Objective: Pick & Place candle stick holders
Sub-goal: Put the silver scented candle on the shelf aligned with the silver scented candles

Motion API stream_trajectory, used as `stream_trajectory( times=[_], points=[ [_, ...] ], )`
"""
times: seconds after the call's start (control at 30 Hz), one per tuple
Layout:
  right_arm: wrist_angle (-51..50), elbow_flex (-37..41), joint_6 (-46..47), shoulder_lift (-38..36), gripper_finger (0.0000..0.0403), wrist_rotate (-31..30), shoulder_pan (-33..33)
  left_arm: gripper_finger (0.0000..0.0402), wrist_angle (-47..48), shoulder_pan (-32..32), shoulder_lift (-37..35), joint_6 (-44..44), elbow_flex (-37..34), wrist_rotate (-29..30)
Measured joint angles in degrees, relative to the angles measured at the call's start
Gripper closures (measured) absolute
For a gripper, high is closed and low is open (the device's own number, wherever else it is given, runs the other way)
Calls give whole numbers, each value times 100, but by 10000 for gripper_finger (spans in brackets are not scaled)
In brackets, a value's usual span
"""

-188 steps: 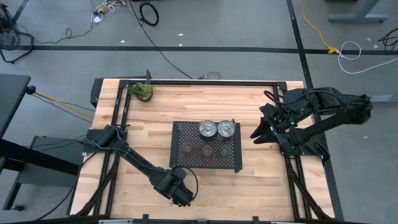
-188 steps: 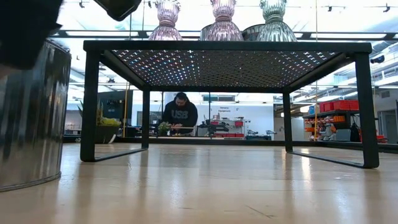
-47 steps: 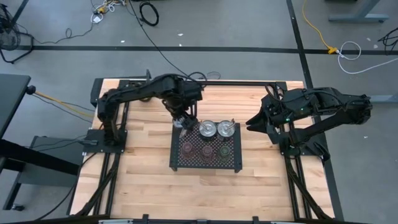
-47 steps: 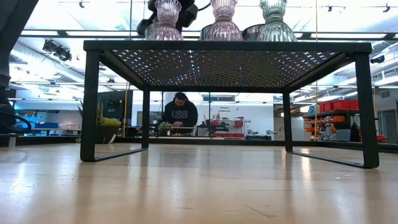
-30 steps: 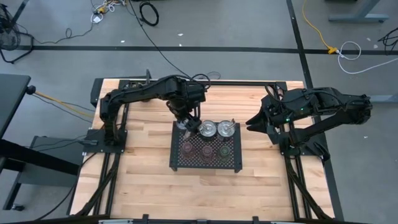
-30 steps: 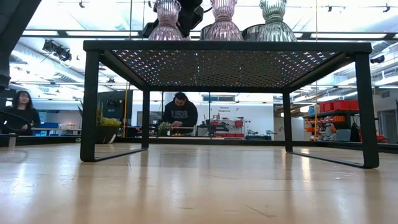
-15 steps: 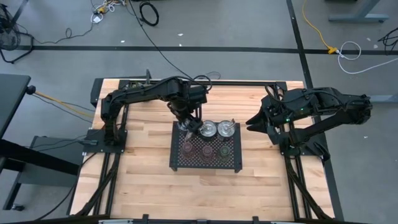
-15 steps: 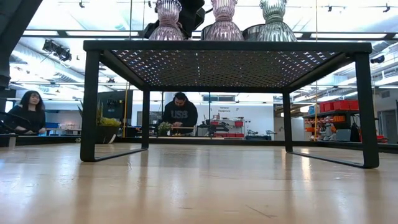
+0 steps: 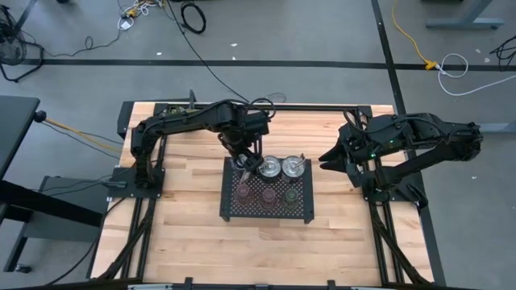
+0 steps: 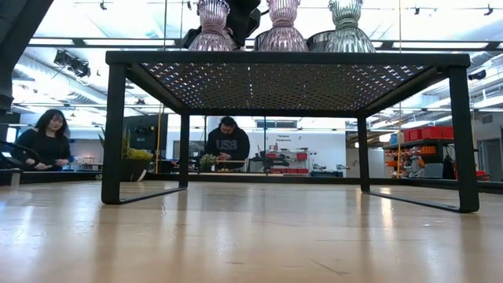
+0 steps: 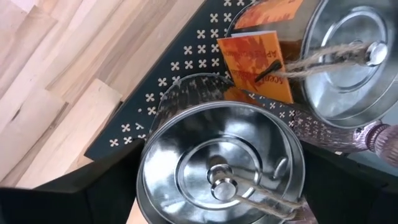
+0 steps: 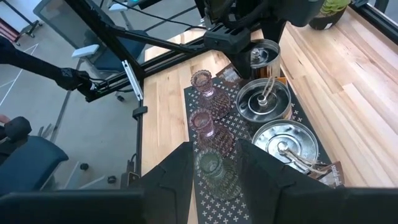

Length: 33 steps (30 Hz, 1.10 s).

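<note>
A black mesh tray (image 9: 228, 211) stands mid-table. On it stand two silver cups (image 9: 269, 167) (image 9: 293, 167) in the far row and three glass holders (image 9: 244, 193) (image 9: 267, 194) (image 9: 289, 195) in the near row. My left gripper (image 9: 244, 164) is shut on a third silver cup (image 11: 221, 168) over the tray's far left corner. I cannot tell whether this cup touches the tray. My right gripper (image 9: 326, 163) is open and empty above the table, right of the tray. In the low view the glass holders (image 10: 212, 23) hide the held cup. My left gripper holds the silver cup by its outer wall (image 11: 149, 180), pinched between the two fingers, one on each side below the rim. The fingers come from above, pointing down. The cup is upright with its lidded top up, over the tray's mesh (image 11: 161, 106).
A small green plant (image 9: 184, 118) stands at the table's far left. Orange paper tags (image 11: 255, 59) on twine lie by the silver cups. Bare wood lies left, right and near of the tray. Two people (image 10: 47, 137) (image 10: 226, 141) show in the room beyond.
My left gripper, still shut on the silver cup, has gone up and a long way toward the table's far edge, over the tray's far left corner, closer to the two silver cups. A person has come into the low view at its left.
</note>
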<state>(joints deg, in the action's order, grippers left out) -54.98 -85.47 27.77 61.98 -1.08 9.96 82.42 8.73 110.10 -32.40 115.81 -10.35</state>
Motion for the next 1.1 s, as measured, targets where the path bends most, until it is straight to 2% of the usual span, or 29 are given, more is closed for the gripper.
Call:
stream_trajectory(
  times=[0.47,0.67,1.1],
  points=[
    [0,0,0,0,279,0,0,5,-265,-11,0,1,-7,16],
    [0,0,0,0,279,0,0,3,-263,-7,0,-320,-7,-40],
    [0,0,-3,0,279,0,0,2,-193,-24,0,-226,-7,-138]
  ],
)
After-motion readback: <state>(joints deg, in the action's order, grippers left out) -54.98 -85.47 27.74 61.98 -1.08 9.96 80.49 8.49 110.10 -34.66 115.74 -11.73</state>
